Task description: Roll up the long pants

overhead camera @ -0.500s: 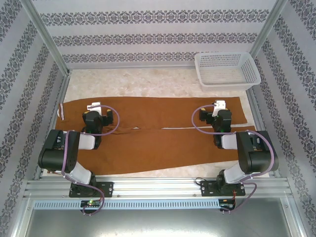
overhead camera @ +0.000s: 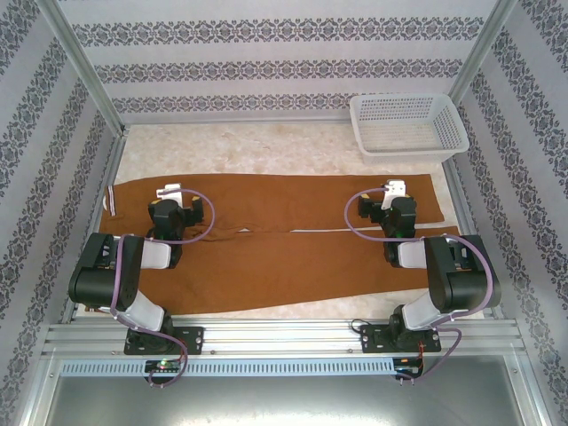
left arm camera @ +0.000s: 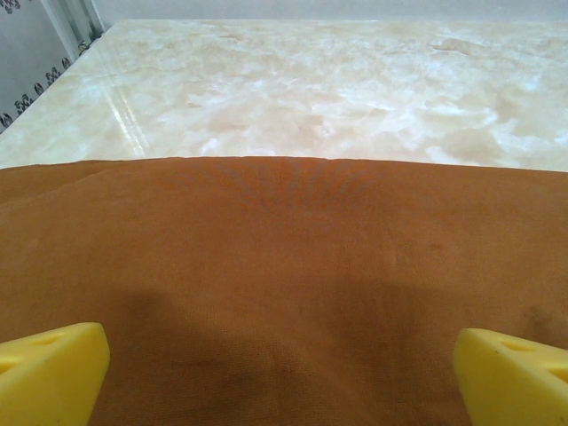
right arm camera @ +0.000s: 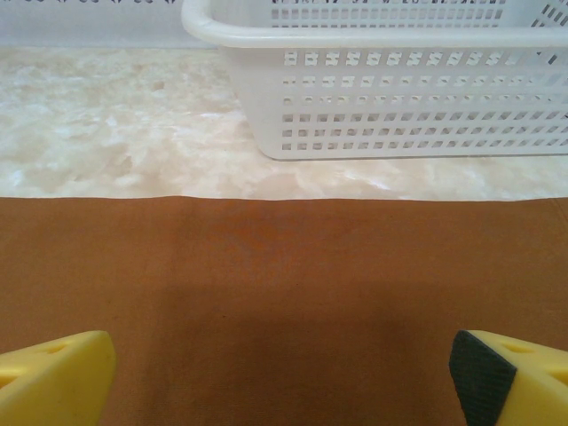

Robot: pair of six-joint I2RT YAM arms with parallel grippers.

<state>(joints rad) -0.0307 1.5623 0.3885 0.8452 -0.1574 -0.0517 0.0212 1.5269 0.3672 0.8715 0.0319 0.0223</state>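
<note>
Long pants (overhead camera: 284, 209) lie flat (unrolled); left tool (overhead camera: 171, 193), right tool (overhead camera: 395, 191) above.

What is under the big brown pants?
The long pants lie flat on the pale marble tabletop, which shows along their far edge. Anything else beneath the cloth is covered.

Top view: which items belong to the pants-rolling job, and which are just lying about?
In the job: long pants, spread flat; left gripper and right gripper, both open over them.
Lying about: white basket, far right on the table.
</note>
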